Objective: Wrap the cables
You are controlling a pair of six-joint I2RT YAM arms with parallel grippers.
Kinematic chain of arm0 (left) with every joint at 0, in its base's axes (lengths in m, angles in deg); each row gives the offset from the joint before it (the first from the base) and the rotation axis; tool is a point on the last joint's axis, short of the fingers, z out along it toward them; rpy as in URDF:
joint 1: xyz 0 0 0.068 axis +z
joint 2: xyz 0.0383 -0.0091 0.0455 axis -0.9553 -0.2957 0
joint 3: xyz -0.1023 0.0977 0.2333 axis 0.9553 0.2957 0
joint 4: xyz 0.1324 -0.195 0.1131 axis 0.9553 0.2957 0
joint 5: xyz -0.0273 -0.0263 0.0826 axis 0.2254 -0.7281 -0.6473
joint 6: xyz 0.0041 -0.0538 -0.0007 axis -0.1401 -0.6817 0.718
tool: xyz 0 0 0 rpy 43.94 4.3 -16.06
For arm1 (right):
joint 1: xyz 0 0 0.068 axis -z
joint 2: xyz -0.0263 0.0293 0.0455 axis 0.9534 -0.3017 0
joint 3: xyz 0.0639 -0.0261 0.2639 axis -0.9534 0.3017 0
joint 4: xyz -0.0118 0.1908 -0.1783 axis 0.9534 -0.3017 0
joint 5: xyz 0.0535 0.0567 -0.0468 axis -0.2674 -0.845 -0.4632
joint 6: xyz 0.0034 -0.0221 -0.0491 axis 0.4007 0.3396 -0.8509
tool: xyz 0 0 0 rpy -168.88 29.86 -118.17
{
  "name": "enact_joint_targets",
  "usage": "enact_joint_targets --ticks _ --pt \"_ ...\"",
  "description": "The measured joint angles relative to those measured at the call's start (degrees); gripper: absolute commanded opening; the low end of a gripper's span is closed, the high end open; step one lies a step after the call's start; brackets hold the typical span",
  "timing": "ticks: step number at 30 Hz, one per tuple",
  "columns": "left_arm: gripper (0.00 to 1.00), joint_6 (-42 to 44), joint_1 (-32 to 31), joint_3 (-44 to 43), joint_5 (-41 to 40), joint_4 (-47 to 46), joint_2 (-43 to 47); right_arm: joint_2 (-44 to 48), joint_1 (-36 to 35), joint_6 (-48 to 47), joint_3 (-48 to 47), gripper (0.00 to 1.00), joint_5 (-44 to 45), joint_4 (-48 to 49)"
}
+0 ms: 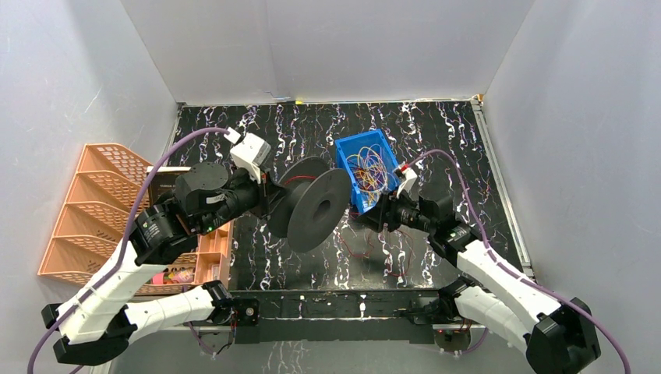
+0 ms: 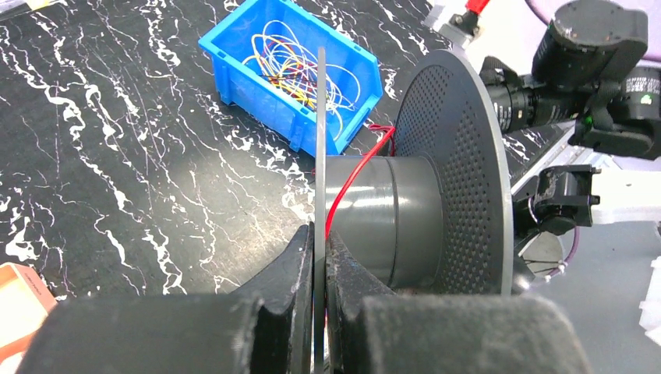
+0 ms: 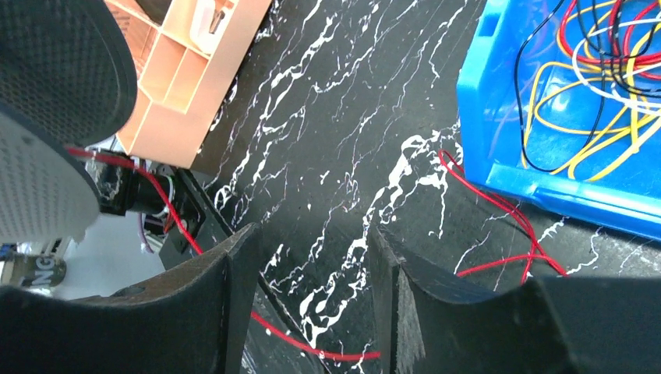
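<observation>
Left gripper (image 2: 321,243) jaws clamp the spool (image 2: 390,214) flange, red cable (image 2: 352,178) just beside them on the core. Right gripper (image 3: 312,245) jaws stand apart, cable crossing loose under the gap.

Top view: set high at the near side, tilted down over the whole table (image 1: 273,265). Left wrist view: held close along the spool (image 2: 390,210), faced toward the blue bin (image 2: 265,105). Right wrist view: held low over the tabletop. Spool and bin are shared by all three.
</observation>
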Motion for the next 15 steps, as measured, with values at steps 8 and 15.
enact_joint_targets --ticks 8,15 --pt "0.0 -1.7 0.0 -0.3 -2.5 0.0 -0.3 0.9 0.0 -0.9 7.8 0.65 -5.9 9.3" --pt "0.0 -2.8 0.0 -0.3 -4.2 -0.2 -0.3 -0.5 -0.2 -0.7 15.5 0.67 -10.0 22.7"
